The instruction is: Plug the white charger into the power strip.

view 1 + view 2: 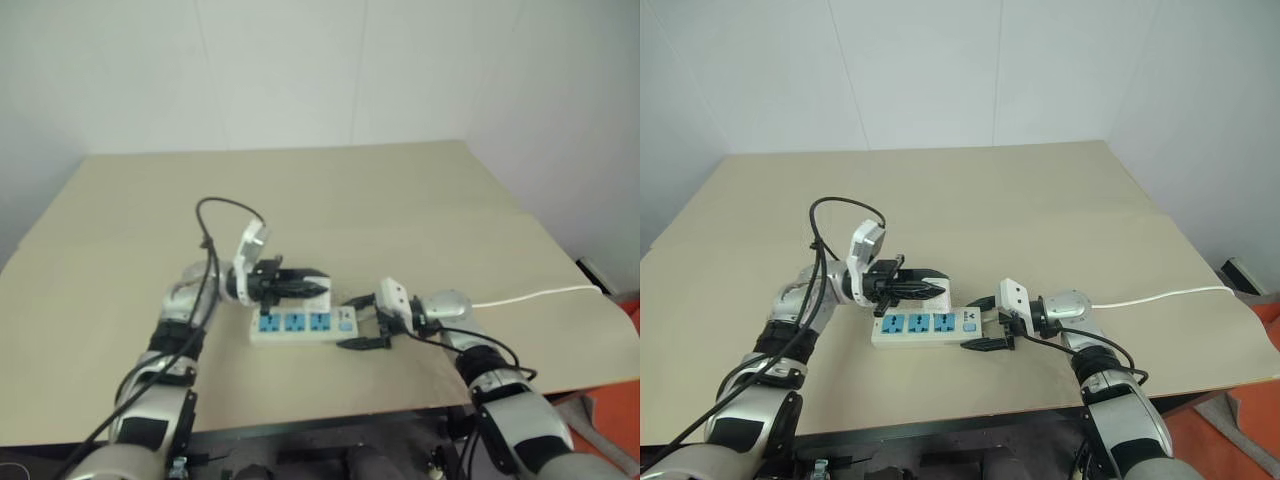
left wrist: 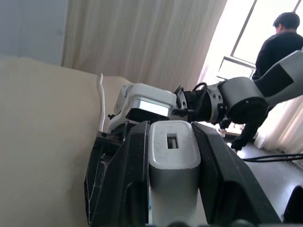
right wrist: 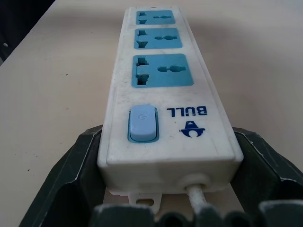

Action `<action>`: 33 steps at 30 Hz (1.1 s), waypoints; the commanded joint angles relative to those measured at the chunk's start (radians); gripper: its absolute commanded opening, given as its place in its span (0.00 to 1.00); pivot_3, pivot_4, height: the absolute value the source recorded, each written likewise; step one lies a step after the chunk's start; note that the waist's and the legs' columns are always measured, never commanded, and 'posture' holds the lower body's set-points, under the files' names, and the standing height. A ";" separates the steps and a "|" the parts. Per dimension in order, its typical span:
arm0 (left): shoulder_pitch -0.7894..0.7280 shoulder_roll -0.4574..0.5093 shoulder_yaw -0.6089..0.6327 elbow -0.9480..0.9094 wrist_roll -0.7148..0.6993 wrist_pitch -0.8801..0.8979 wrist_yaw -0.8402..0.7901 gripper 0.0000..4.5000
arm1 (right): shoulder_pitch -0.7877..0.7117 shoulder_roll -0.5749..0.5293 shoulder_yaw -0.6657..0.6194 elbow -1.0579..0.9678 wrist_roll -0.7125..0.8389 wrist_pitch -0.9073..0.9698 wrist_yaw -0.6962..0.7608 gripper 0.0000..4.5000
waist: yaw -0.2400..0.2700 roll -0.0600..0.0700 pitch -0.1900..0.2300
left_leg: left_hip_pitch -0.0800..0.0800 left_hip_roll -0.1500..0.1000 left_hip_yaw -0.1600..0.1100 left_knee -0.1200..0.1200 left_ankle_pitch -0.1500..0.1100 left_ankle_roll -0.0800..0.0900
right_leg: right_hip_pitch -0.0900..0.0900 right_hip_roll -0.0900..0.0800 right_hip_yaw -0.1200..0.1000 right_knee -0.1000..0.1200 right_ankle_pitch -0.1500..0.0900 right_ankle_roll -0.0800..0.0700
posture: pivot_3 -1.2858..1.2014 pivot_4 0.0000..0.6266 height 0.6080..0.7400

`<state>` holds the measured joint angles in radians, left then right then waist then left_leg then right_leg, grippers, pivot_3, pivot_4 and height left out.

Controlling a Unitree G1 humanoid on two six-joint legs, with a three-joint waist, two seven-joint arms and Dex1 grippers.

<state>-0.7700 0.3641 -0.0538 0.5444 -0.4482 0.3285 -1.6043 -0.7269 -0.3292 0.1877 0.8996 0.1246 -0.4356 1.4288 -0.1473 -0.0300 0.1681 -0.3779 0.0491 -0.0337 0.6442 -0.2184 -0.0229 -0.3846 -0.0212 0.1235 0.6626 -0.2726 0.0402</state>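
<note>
White charger point(image 2: 173, 156): clenched between the two fingers of my left gripper point(image 1: 928, 286), hovering just above the power strip point(image 3: 163, 94) near its sockets. Power strip: lying on the table point(image 1: 420, 200), its switch end bracketed between the spread jaws of my right gripper point(image 1: 983, 322). I judge I should keep that end braced, line the charger over one blue socket face, and press straight down.

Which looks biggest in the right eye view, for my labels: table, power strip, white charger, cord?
1. Table.
2. Power strip.
3. White charger, mostly hidden in the left hand.
Cord: longer than the strip but thin, so unranked.
</note>
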 commanded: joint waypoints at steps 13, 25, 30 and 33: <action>0.024 -0.029 -0.025 0.081 0.068 -0.110 -0.005 0.23 | 0.048 0.012 0.059 0.015 -0.082 0.012 -0.021 0.76 | -0.004 0.000 0.000 | 0.000 0.000 0.000 0.000 0.000 0.000 | 0.000 0.000 0.000 0.000 -0.003 0.004 | 0.52 0.24 1.00; -0.009 -0.039 -0.025 0.148 0.091 -0.158 -0.003 0.23 | 0.048 0.012 0.057 0.015 -0.085 0.012 -0.022 0.76 | -0.004 0.000 -0.001 | 0.001 0.000 0.000 0.000 0.000 0.000 | 0.001 0.000 0.000 0.000 -0.004 0.006 | 0.52 0.24 1.00; -0.023 -0.039 -0.020 0.173 0.100 -0.179 0.001 0.23 | 0.052 0.010 0.059 0.014 -0.087 0.013 -0.023 0.76 | -0.004 0.000 -0.001 | 0.001 0.000 0.000 0.000 0.000 0.000 | 0.001 0.000 0.000 0.000 -0.004 0.006 | 0.52 0.24 1.00; -0.029 -0.035 -0.020 0.187 0.111 -0.195 0.005 0.23 | 0.056 0.011 0.059 0.011 -0.089 0.013 -0.024 0.76 | -0.005 0.000 -0.001 | 0.001 0.000 0.000 -0.001 0.000 0.000 | 0.001 0.000 0.000 0.000 -0.004 0.007 | 0.52 0.24 1.00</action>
<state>-0.7798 0.3236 -0.0811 0.7307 -0.3482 0.1502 -1.6020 -0.7127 -0.3262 0.1879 0.8773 0.1043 -0.4360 1.4080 -0.1519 -0.0301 0.1667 -0.3766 0.0490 -0.0338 0.6437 -0.2185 -0.0229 -0.3835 -0.0210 0.1238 0.6622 -0.2765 0.0467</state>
